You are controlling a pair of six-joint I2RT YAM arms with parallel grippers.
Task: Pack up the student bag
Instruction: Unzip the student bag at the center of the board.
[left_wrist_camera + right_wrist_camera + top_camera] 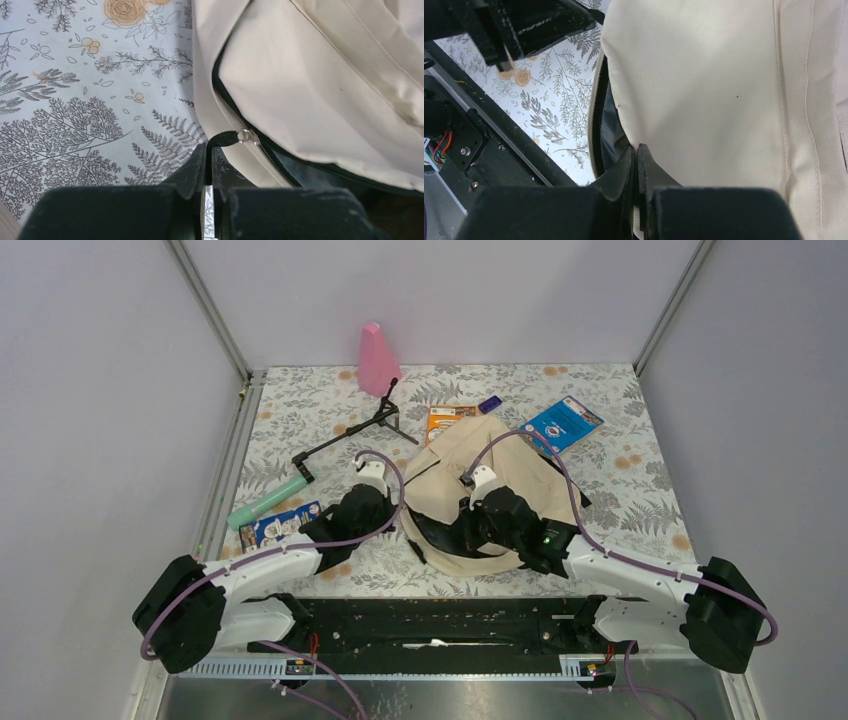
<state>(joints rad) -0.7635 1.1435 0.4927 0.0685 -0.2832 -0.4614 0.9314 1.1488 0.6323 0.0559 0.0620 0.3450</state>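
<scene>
The student bag (pixel 490 465), cream-beige with black trim, lies in the middle of the floral cloth, its zipper partly undone and the dark lining showing (pixel 325 172). My left gripper (pixel 210 150) sits at the bag's left edge (pixel 398 522), shut on the black zipper pull strap (pixel 227 138), which leads to the metal slider (pixel 245 136). My right gripper (pixel 636 150) is at the bag's near side (pixel 462 528), shut on the cream fabric (pixel 704 75) at the edge of the opening. The black zipper track (pixel 596 115) curves past it.
On the cloth behind the bag are a pink bottle (pixel 377 358), a black folding stand (pixel 350 435), an orange book (pixel 445 420), a small purple item (pixel 490 403) and a blue booklet (pixel 562 423). At the left lie a green tube (pixel 267 502) and a blue packet (pixel 283 525).
</scene>
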